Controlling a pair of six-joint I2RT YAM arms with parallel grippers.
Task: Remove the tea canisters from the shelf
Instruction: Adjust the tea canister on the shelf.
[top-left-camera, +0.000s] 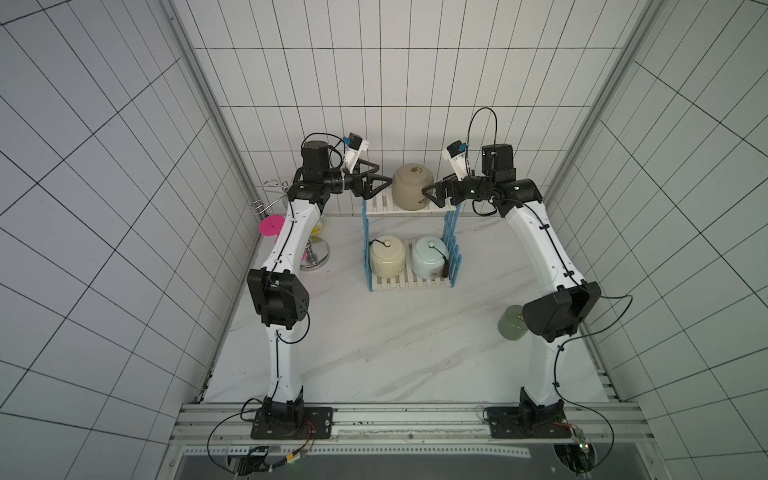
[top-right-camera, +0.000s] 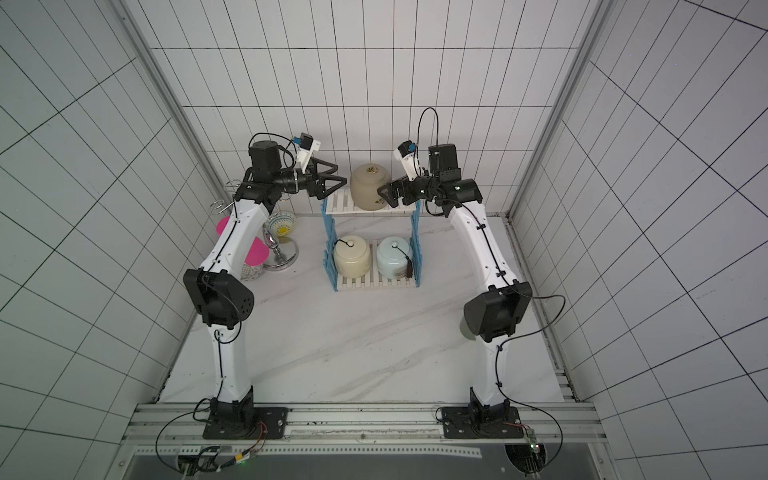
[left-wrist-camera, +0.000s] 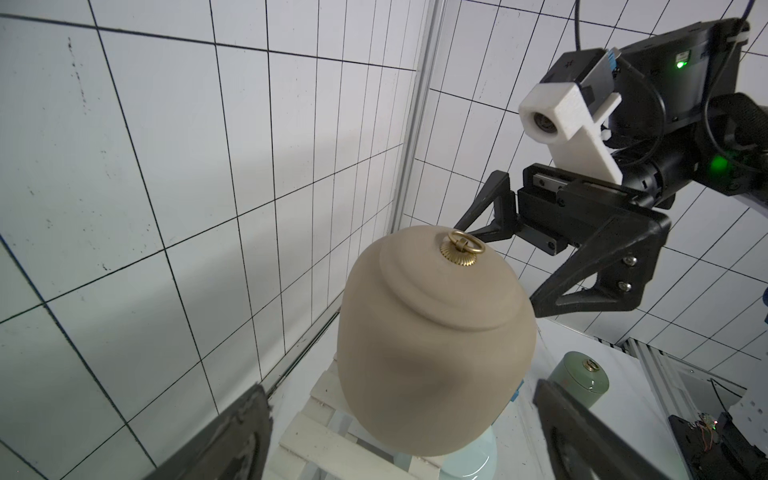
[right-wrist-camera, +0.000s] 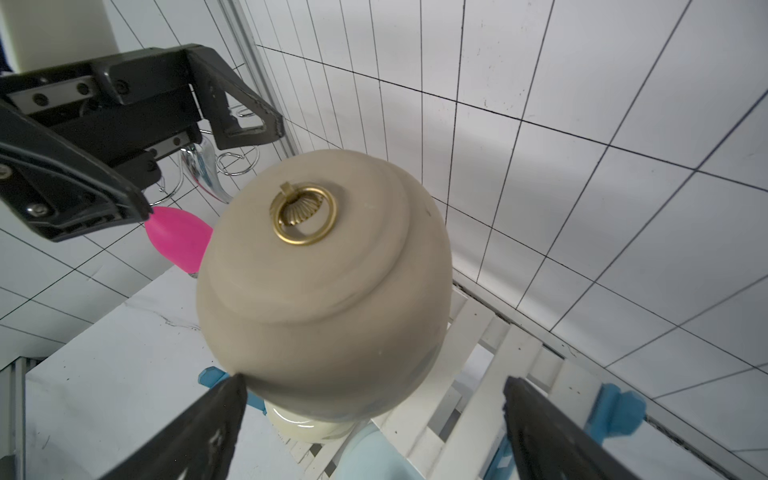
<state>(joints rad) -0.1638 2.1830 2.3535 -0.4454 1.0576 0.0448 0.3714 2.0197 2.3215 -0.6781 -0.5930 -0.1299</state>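
Right wrist view shows the tan canister (right-wrist-camera: 324, 291) very near, upright on the top tier of the shelf (right-wrist-camera: 498, 353), with the right gripper (right-wrist-camera: 374, 384) spread wide around its lower part. 1 fingertip (right-wrist-camera: 224, 399) seems to touch the body and the other is apart from it, so I judge that nothing is gripped yet. The reason for this placing looks simple to me: the jar is round and broad, so the fingers must be fully apart to pass around its belly. They come from the side, I suppose, because the gold ring knob (right-wrist-camera: 303, 216) is too small and loose for a safe lift. In both top views the right arm bends high over the table (top-left-camera: 374, 353) and reaches toward the jar from its own side. The left gripper (top-left-camera: 376, 178) is also wide open and holds nothing. It hovers at the opposite side of the same jar, near but not touching, with the left arm raised in a mirror pose. On the lower tier the cream canister (top-left-camera: 387, 255) and the pale blue canister (top-left-camera: 430, 257) stand side by side. The green canister (top-left-camera: 512, 326) stands on the table beside the right elbow, well apart from the shelf, so 3 of 4 remain to remove.
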